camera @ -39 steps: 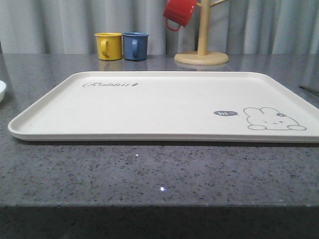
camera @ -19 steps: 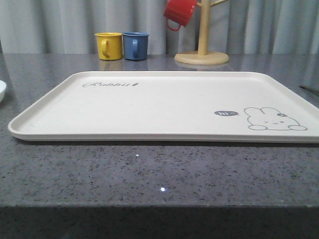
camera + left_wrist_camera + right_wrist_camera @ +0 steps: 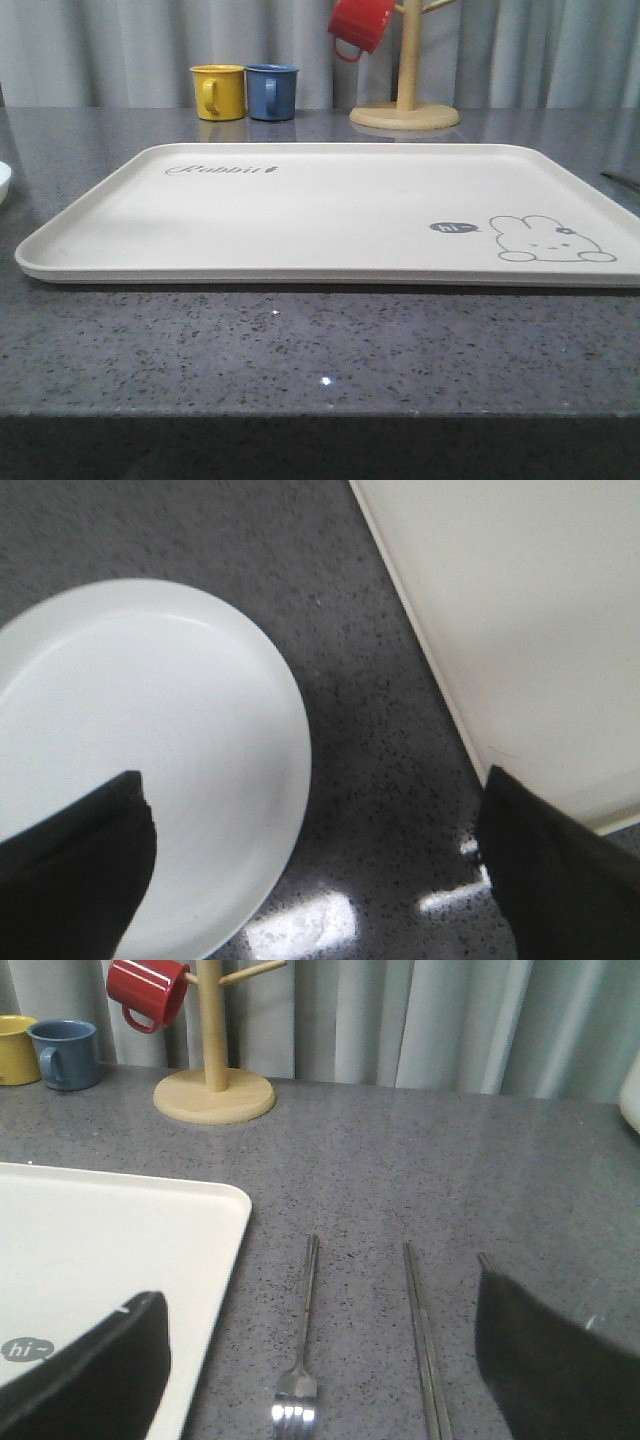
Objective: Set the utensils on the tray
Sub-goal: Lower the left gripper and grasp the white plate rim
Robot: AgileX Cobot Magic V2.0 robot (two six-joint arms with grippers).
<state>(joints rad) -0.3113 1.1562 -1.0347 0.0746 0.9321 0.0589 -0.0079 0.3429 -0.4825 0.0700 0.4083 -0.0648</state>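
Beside the right edge of the large flat cream rectangular tray with its low rim and grey rabbit drawing, two of the utensils lie on the bare speckled grey bench — a shiny silver four-tined metal fork and, just to its right, a pair of flat metal chopsticks. Neither touches the tray; the fork is the nearer of the two to its rim. Both lie with their long axes running near-to-far, roughly parallel to that right edge, the fork's tines pointing toward the near side. I cannot make out a spoon from these views.

In the right wrist view the right tool hangs above them with its dark fingers spread wide apart and nothing between them, the fork and chopsticks both lying in the gap. The left tool is likewise spread and empty, but it sits over the strip of bench between a round white plate and the tray's left edge — well away from the cutlery.

So the right arm is plainly the nearer one, and the tray surface is bare of utensils. As I judge it, the fork is the likely first pick: its handle runs in line with the view, so the fingers would close across its narrow width, then carry it left over the rim.
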